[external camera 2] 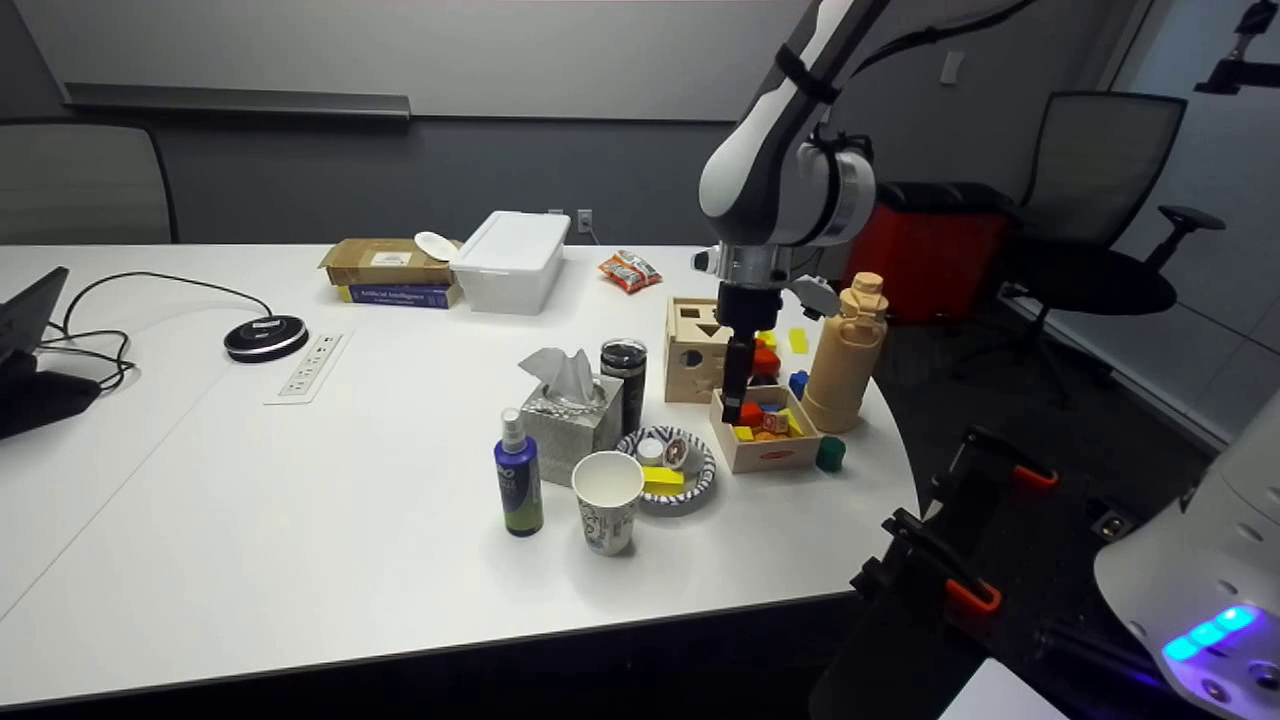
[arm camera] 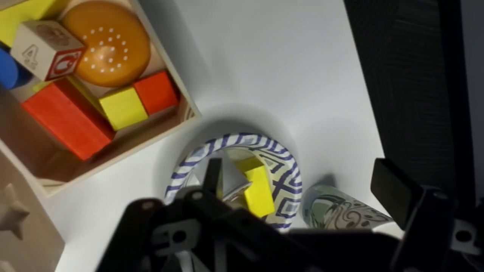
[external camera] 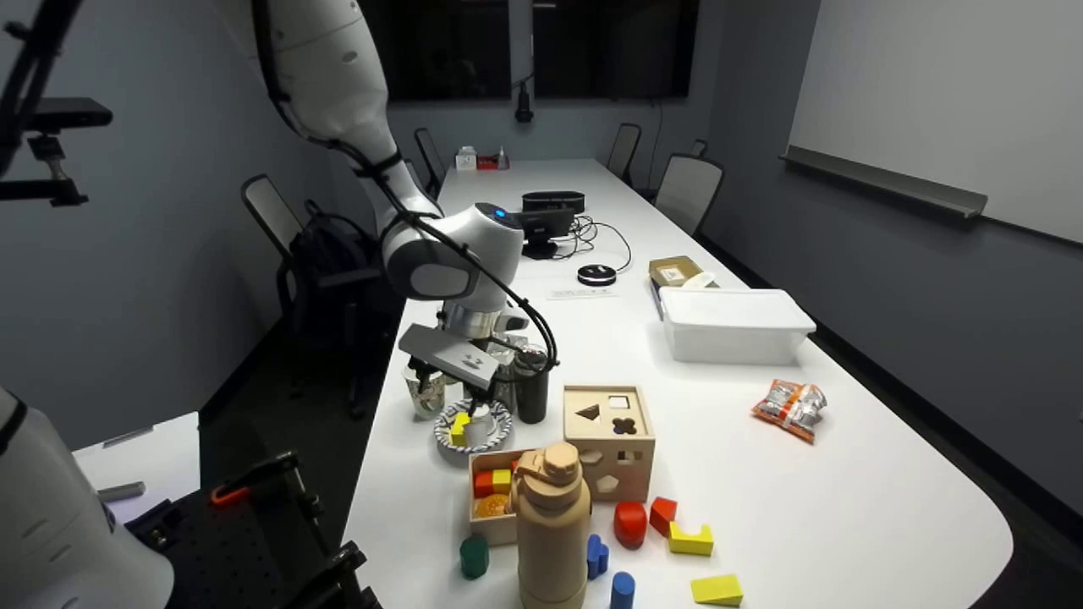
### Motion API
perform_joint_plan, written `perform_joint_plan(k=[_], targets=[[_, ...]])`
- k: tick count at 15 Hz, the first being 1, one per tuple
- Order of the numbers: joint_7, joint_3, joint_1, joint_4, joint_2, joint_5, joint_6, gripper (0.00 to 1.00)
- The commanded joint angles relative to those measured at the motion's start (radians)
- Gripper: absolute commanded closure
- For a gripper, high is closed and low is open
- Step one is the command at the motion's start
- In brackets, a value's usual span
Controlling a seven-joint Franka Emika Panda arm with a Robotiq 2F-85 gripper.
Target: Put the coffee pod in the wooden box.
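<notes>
The coffee pod [external camera 2: 677,454], white with a brown-printed lid, lies on its side in a blue-and-white patterned bowl [external camera 2: 707,482]. A small white round thing [external camera 2: 650,452] and a yellow block [external camera 2: 662,480] share the bowl. The pod shows partly behind a finger in the wrist view [arm camera: 231,174] and in an exterior view [external camera: 478,432]. The wooden box [external camera: 609,444], a tan cube with shaped holes, stands beside the bowl; its corner shows in the wrist view [arm camera: 26,230]. My gripper [arm camera: 298,170] is open and empty, above the table near the bowl, one finger over the pod's side.
An open wooden tray [external camera 2: 770,458] of blocks stands between the bowl and a tan flask [external camera 2: 845,370]. A paper cup [external camera 2: 607,515], a tissue box [external camera 2: 570,440], a dark tumbler [external camera 2: 624,380] and a spray bottle [external camera 2: 518,485] stand close by. Several loose blocks lie near the wooden box.
</notes>
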Motion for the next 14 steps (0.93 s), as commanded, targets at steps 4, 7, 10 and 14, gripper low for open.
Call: perform_joint_plan(k=[4, 7, 10, 14], targets=[[0.032, 0.096, -0.059, 0.099, 0.158, -0.158, 0.217, 0.00], [0.075, 0.109, -0.053, 0.140, 0.213, -0.249, 0.252, 0.00], [0.119, 0.116, -0.047, 0.168, 0.255, -0.330, 0.254, 0.00], [0.169, 0.113, -0.041, 0.192, 0.297, -0.416, 0.234, 0.00]])
